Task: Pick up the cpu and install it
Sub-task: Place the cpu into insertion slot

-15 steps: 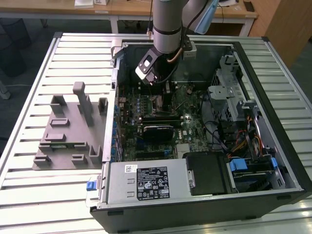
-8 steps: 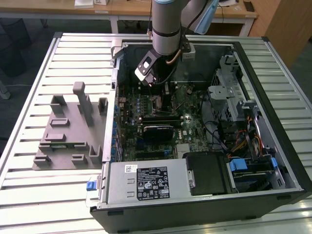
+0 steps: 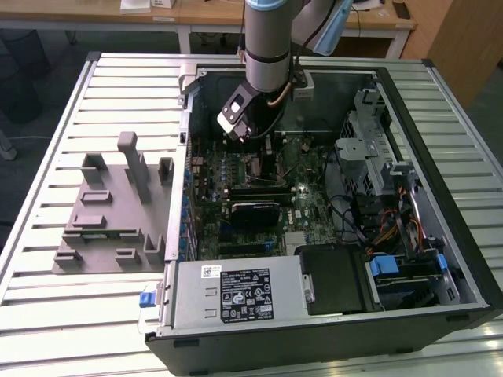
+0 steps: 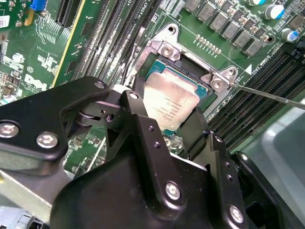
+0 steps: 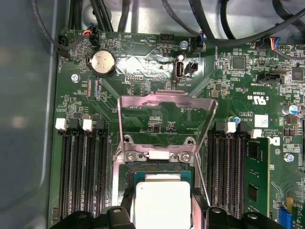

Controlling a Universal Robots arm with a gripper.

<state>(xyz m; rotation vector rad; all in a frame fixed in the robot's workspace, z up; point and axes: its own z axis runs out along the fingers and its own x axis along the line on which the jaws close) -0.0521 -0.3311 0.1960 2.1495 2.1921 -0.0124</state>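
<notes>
**Install step: cpu held at the open socket.**
From the exterior view's left: a grey tray (image 3: 102, 212) on the slatted table, then the case (image 3: 330, 345). Inside, the claw (image 4: 164, 113) clamps the cpu (image 4: 170, 100) over the socket (image 4: 164, 47), whose plate (image 5: 164, 100) is raised. I judge that seating it calls for square alignment and gentle lowering.

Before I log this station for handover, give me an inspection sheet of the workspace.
Surface: slatted grey metal table bearing an open black computer case.
Job's things: small flat square silver cpu over the dark square socket; hinged metal load plate raised.
Clutter: large grey plastic slotted tray, exterior view's left.
Gripper: black gripper shut on the cpu's sides.
Cables: black cables beside the green motherboard; coloured wires inside the case.
Surroundings: wooden desks behind.
</notes>
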